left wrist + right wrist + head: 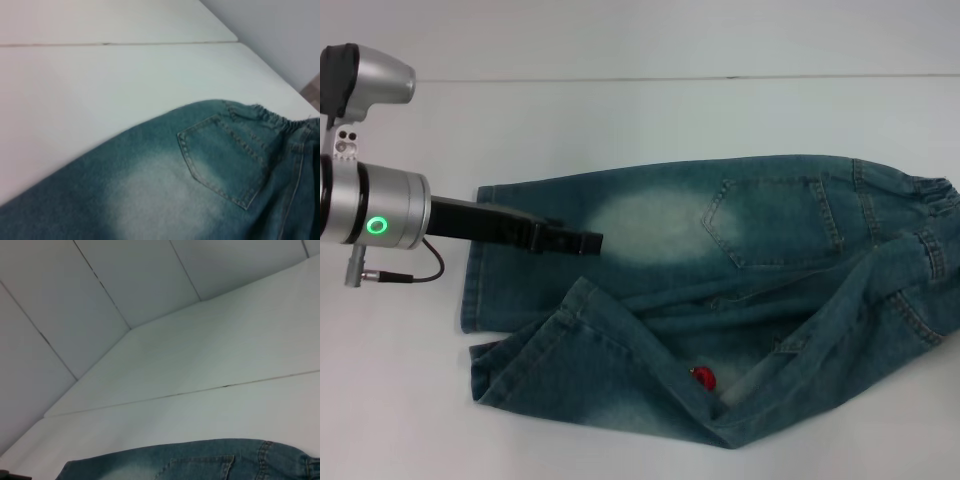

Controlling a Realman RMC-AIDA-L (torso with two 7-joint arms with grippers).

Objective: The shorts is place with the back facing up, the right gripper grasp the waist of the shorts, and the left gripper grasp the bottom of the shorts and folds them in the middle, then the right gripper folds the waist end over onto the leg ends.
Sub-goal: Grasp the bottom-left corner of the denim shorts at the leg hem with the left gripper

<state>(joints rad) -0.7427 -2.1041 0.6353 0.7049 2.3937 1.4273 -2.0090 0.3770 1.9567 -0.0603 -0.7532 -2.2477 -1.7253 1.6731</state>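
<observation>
The shorts (660, 225) lie back up on the white table, blue-green denim with pale faded patches. Their ruffled waist (932, 195) is at the right, and a back pocket (775, 220) lies beside it. The bottom of the shorts (470, 270) points left. The nearer leg (590, 375) lies rumpled and partly turned over, and a small red bit of print (703, 377) shows at its fold. My left gripper (588, 241) reaches in from the left and hovers over the farther leg. In the left wrist view I see the pocket (225, 160) and the waist (272, 119). The right gripper is out of view; its wrist view shows the shorts (200, 460).
The white table (640, 115) runs behind and to the left of the shorts, with a seam line across its far part. The waist end reaches the right edge of the head view. A grey wall (75, 290) stands behind the table.
</observation>
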